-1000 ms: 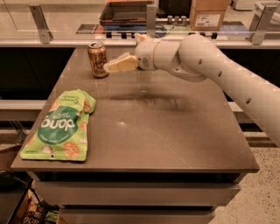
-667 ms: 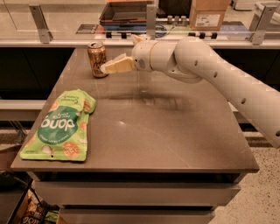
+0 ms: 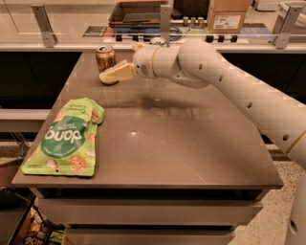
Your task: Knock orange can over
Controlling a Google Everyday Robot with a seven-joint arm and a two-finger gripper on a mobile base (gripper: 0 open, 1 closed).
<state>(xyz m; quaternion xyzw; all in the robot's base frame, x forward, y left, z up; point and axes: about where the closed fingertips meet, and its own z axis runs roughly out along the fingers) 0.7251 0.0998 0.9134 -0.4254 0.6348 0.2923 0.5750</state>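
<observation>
The orange can (image 3: 105, 58) stands upright near the far left corner of the brown table (image 3: 172, 143). It is orange-copper with a silver top. My gripper (image 3: 109, 75) reaches in from the right on the white arm (image 3: 224, 81). Its pale fingers (image 3: 118, 72) point left and sit at the can's lower right side, covering part of the can's base.
A green snack bag (image 3: 67, 139) lies flat on the table's left front part. Behind the table runs a counter with a glass rail, a dark tray (image 3: 138, 12) and a cardboard box (image 3: 228, 14). The table's edges drop off at left, front and right.
The gripper has moved a little further left and now overlaps the can's lower side. The can still stands upright in the same place.
</observation>
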